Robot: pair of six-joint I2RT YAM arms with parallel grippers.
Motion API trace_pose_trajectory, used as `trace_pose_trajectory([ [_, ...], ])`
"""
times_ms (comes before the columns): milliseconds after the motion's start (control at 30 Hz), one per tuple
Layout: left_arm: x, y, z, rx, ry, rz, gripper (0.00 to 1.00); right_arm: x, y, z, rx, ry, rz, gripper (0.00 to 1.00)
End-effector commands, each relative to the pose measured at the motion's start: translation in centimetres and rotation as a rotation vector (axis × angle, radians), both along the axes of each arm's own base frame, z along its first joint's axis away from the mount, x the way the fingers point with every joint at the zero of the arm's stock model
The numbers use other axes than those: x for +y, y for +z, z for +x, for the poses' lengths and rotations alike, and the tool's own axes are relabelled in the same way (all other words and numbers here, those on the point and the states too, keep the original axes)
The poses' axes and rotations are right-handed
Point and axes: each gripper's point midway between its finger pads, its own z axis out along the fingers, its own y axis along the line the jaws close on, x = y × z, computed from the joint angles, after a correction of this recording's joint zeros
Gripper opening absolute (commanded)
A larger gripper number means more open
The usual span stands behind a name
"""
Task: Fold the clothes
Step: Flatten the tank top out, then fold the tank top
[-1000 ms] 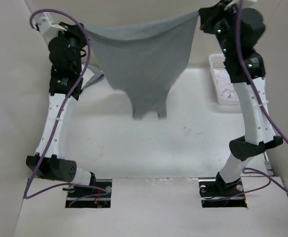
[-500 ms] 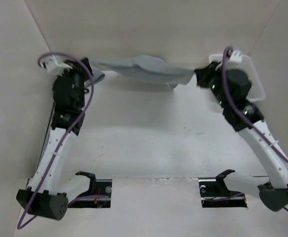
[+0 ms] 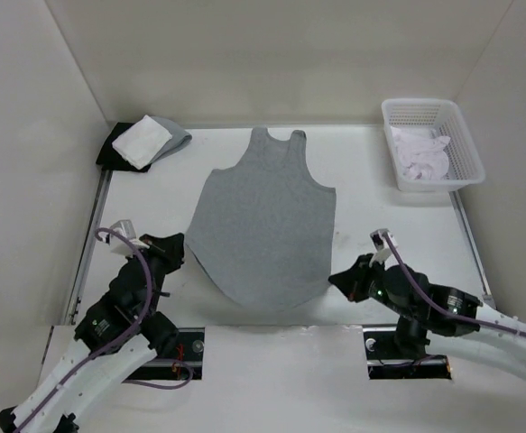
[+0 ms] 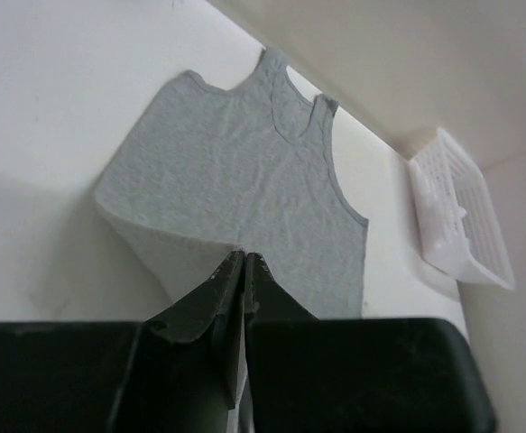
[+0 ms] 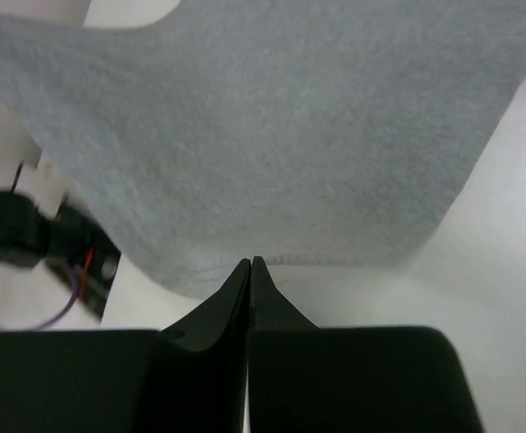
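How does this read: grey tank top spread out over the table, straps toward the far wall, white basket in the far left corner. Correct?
Not quite. The white basket stands in the far right corner, not the left, as the top external view shows. The rest holds: the grey tank top is spread out over the table, straps toward the far wall.

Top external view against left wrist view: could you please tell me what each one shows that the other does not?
Only the top external view shows the folded cloths in the far left corner and the right hand at the hem. Only the left wrist view shows, close up, the left hand shut, apparently pinching the hem's edge. Both show the grey tank top spread out, straps away from the arms, and the white basket to its right.
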Motion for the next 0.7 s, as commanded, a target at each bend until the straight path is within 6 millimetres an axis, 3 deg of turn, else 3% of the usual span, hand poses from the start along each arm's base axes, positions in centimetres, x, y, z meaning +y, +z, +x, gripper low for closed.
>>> trace_pose_trajectory([
  [0, 1.6, -0.4, -2.3, 0.083, 0.042, -0.087, 0.00, -0.9, -1.6, -3.1, 0.158, -0.025, 0.031, 0.00],
  [133, 2.3, -0.7, -2.7, 0.077, 0.068, -0.144, 0.00, -0.4, -2.2, -4.8, 0.181, -0.001, 0.016, 0.00],
  [233, 1.6, -0.1, -0.6, 0.050, 0.104, -0.083, 0.00, -0.2, -1.9, -2.4, 0.108, -0.083, -0.065, 0.00],
  [333, 0.4, 1.7, 3.0, -0.021, 0.152, -0.018, 0.00, -0.1, -0.2, 2.8, 0.016, -0.187, -0.115, 0.00],
  [433, -0.3, 3.5, 8.3, -0.091, 0.235, 0.030, 0.00, -0.4, 2.8, 9.9, -0.089, -0.278, -0.092, 0.00],
  [500, -0.3, 3.9, 13.0, -0.099, 0.276, 0.031, 0.00, -1.3, 4.9, 15.0, -0.125, -0.343, -0.058, 0.00],
  [667, -1.7, 4.7, 27.4, -0.071, 0.240, 0.000, 0.00, -4.8, 8.4, 27.8, -0.160, -0.482, -0.004, 0.00],
])
